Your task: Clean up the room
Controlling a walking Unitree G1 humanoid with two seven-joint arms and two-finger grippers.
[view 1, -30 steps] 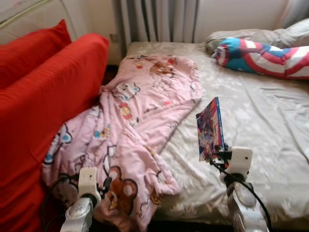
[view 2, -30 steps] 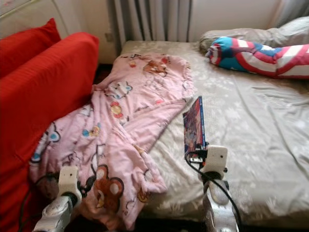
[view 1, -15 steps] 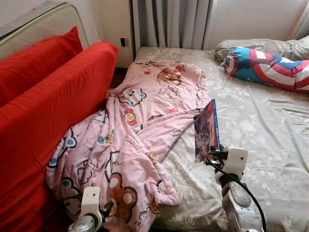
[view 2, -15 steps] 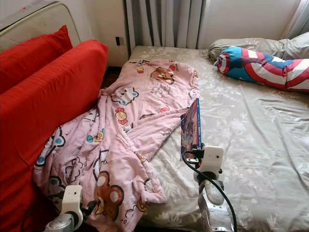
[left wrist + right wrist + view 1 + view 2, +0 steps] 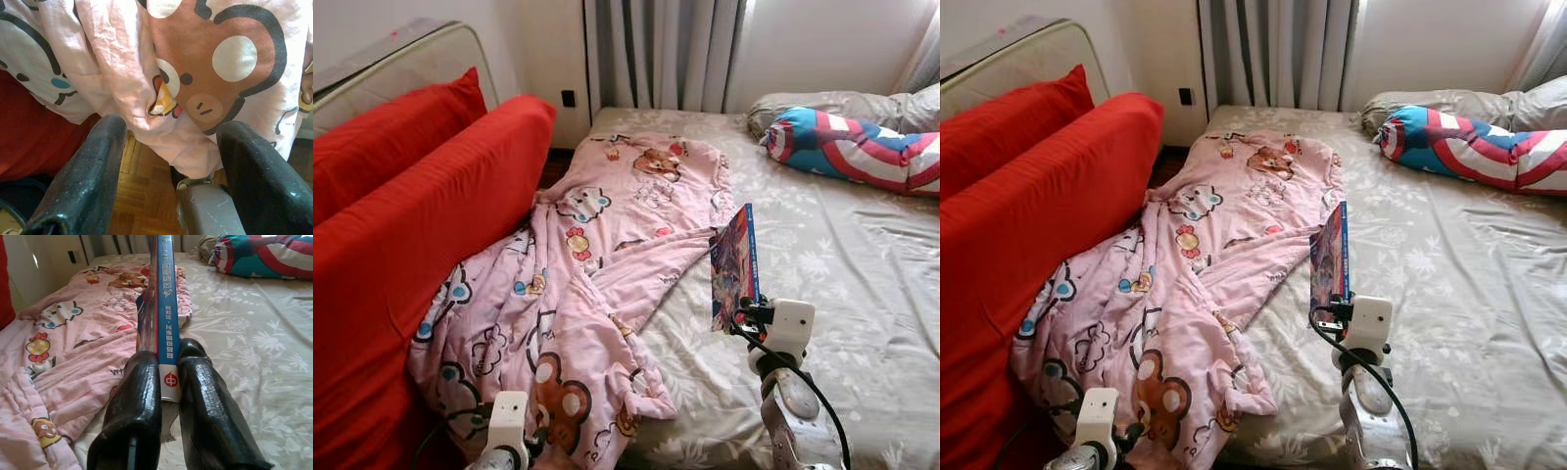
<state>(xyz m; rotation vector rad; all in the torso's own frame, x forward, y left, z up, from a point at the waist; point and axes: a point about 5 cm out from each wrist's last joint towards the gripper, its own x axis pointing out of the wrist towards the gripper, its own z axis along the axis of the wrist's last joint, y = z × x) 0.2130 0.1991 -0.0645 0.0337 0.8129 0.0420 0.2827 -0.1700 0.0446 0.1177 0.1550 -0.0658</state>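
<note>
While right gripper (image 5: 166,382) fingers still pinch the book (image 5: 734,266) upright, left gripper (image 5: 171,161) fingers spread, lower than before

The blanket (image 5: 597,264) is pink with cartoon bears, the bed sheet (image 5: 862,245) is beige with pale flowers, the pillow (image 5: 852,147) has red, white and blue stripes, and the cushions (image 5: 401,225) are red.

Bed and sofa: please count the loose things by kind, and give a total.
Red cushions: 2
Pink cartoon blanket: 1
Striped star pillow: 1
Grey pillow: 1
Book, held upright in the right gripper: 1
Total: 6
</note>
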